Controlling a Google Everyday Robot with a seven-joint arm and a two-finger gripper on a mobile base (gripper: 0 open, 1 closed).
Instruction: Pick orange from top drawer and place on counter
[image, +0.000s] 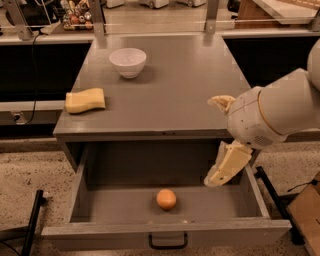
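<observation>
Nearest you, the top drawer (100, 237) stands pulled fully out, its black loop handle (168, 242) on the front panel. The orange (166, 199) sits on the drawer floor, near the front and about midway across, touching nothing else. Above the drawer's right rear corner hangs the gripper (219, 145), its two cream fingers (227, 165) spread wide and holding nothing; it is to the right of the orange and well apart from it. You are in the reach step, as I judge it, with no grasp made yet. Next you need to bring the gripper left and forward, drop it below the counter's lip, and straddle the fruit before closing. Beyond, the counter (175, 90) carries a yellow sponge (85, 100) at its left edge and a white bowl (127, 61) farther back.
</observation>
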